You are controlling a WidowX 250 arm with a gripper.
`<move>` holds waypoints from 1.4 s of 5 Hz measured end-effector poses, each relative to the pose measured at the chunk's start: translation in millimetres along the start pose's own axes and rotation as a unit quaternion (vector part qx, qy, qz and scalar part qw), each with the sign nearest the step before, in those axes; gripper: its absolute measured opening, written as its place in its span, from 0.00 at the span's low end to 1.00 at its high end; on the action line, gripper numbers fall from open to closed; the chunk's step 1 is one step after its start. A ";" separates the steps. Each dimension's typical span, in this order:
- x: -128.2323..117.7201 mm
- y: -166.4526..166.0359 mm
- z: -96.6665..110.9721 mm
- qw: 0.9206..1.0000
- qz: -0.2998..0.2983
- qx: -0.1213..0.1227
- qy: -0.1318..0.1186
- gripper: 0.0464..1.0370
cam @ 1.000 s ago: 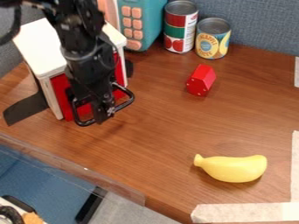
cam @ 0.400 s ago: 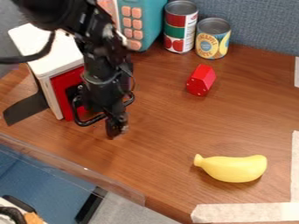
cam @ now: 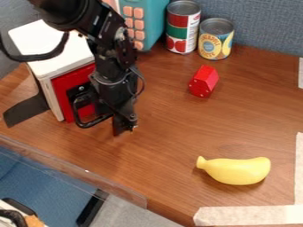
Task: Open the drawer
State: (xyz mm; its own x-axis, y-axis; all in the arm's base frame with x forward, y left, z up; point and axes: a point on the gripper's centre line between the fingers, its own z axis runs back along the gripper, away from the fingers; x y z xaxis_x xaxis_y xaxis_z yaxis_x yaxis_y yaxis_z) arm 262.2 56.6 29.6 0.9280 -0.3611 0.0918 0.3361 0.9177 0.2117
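Drawer [cam: 61, 95], red-fronted, in white cabinet [cam: 54, 65]. My gripper [cam: 123, 127] in front of cabinet, by black handle [cam: 87, 125]; can't tell if wide or narrow. Drawer probably light, rigid; handle maybe slick. Best hold: mid-handle.

Black jaws [cam: 124, 126] at drawer handle [cam: 91, 120]; right on table [cam: 172, 133], yellow banana [cam: 237, 171], red block [cam: 203, 81].

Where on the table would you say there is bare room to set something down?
Bare wood lies between the red block and the yellow banana, and right of the block toward the tape. It is crowded at left, where the gripper hangs by the drawer handle, and behind, around the two cans.
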 end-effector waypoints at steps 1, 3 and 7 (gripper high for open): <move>0.2 -9.2 2.0 1.000 -0.001 -0.006 0.000 0.29; -9.4 -46.8 11.7 0.999 -0.039 -0.021 0.001 0.08; -26.0 -94.7 30.1 0.997 -0.055 -0.048 0.003 0.08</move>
State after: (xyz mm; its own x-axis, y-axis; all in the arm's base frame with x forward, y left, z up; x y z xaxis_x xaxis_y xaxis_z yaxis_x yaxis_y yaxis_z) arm 201.3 -26.0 36.4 0.8857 -0.4594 0.0670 0.4492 0.8844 0.1265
